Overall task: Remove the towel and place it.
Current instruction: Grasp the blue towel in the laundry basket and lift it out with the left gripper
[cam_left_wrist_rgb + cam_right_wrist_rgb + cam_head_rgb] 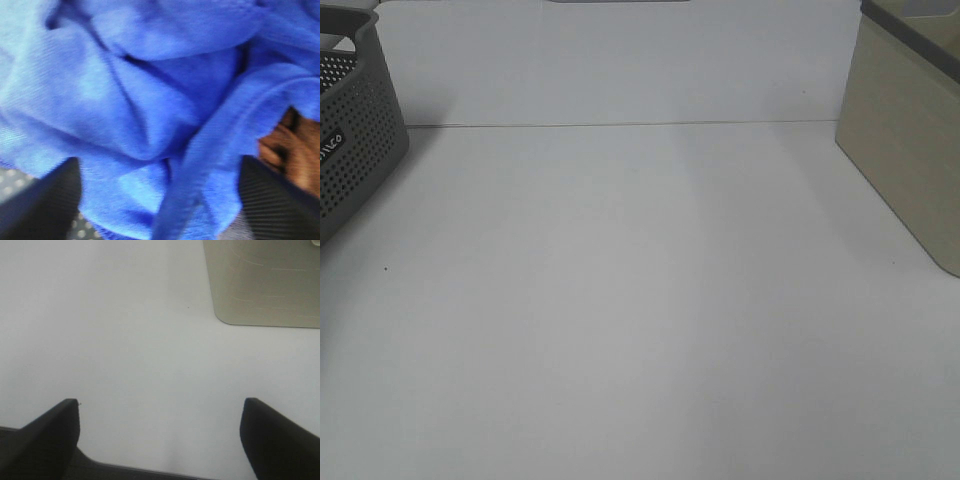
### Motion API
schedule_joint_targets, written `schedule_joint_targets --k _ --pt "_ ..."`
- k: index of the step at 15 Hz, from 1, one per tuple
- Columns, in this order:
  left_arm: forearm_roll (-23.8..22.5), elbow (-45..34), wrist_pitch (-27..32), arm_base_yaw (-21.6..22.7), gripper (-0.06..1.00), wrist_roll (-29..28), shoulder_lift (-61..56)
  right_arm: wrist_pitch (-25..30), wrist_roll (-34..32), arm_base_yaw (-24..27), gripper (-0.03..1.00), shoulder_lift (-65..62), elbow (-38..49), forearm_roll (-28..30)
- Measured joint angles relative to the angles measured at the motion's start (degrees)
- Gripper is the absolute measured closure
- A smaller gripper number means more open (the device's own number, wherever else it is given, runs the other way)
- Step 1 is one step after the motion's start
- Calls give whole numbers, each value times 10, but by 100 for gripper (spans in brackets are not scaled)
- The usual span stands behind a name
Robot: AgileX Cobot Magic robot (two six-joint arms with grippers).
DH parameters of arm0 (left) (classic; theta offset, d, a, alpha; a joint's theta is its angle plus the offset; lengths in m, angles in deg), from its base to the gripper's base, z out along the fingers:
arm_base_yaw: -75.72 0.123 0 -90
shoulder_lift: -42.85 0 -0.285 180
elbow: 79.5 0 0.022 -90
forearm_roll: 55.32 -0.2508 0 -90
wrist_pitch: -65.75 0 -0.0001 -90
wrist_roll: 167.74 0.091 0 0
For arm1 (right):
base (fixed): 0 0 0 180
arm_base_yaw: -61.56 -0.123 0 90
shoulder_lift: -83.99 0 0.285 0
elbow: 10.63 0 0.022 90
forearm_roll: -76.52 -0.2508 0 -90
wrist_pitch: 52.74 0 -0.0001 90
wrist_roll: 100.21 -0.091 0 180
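The towel [150,90], a deep blue plush cloth, fills the left wrist view in crumpled folds. My left gripper [160,160] is pressed down into it, its two dark fingers [45,200] wide apart with a thick fold of towel between them. The jaws stand open and do not pinch the cloth. In the right wrist view my right gripper [160,402] hangs open over bare white table with nothing between its fingers. The exterior high view shows neither gripper and no towel.
A dark grey perforated basket [350,150] stands at the table's left edge and a beige bin [910,150] [265,280] at the right. Beneath the towel show a strip of perforated grey surface [15,182] and a brown object [295,150].
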Motion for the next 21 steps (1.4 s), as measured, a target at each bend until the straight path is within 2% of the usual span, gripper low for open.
schedule_joint_targets --k 2,4,8,10,11,13,18,21 --pt "2 0 3 0 42 1 0 0 0 0 12 0 0 0" --pt "4 1 5 0 56 1 0 0 0 0 12 0 0 0" --pt "5 0 13 0 60 1 0 0 0 0 12 0 0 0" --pt "-21 0 13 0 85 2 0 0 0 0 12 0 0 0" --pt "-37 0 13 0 93 3 0 0 0 0 12 0 0 0" --pt "-52 0 13 0 94 3 0 0 0 0 12 0 0 0" --pt "-57 6 33 0 94 5 -36 0 0 0 12 0 0 0" --pt "-17 10 62 -12 94 -4 -112 0 0 0 12 0 0 0"
